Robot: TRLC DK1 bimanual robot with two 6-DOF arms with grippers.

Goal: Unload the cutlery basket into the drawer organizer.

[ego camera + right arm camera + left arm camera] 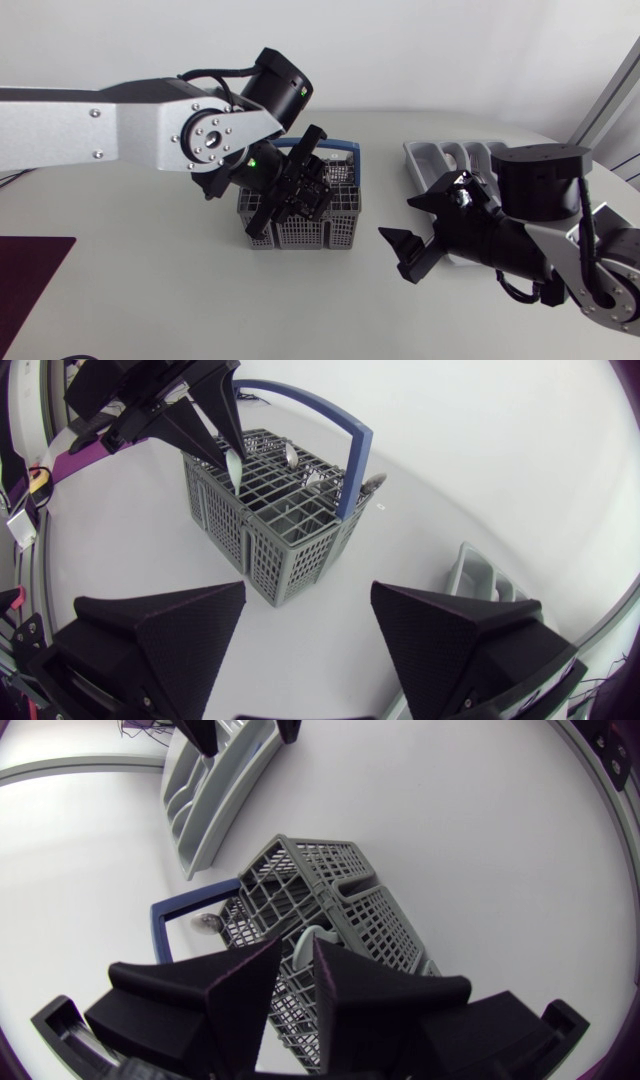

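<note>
**Surface.** A white table (150,260) with a rounded far edge is shown. A dark purple patch (25,280) is seen at its near left edge.

**Cutlery basket** (335,225). Grey mesh with a blue handle (345,435), set upright near the table's middle. Spoon ends (290,455) are seen standing out of its far compartments.

**Drawer organizer** (425,160). A grey tray, laid flat to the right of the basket and apart from it. Part of it is hidden under the right arm.

**Left gripper** (262,222). Held over the basket's middle compartments and pointed down. Its fingers are partly open and hold nothing; a pale utensil (232,468) stands in the basket below them.

**Right gripper** (395,218). Held above bare table between basket and organizer, nearer the organizer. Its fingers are spread wide with nothing between them.

**Open room.** Bare surface is found in front of the basket and across the table's left half. A narrower strip is left between basket and organizer.
</note>
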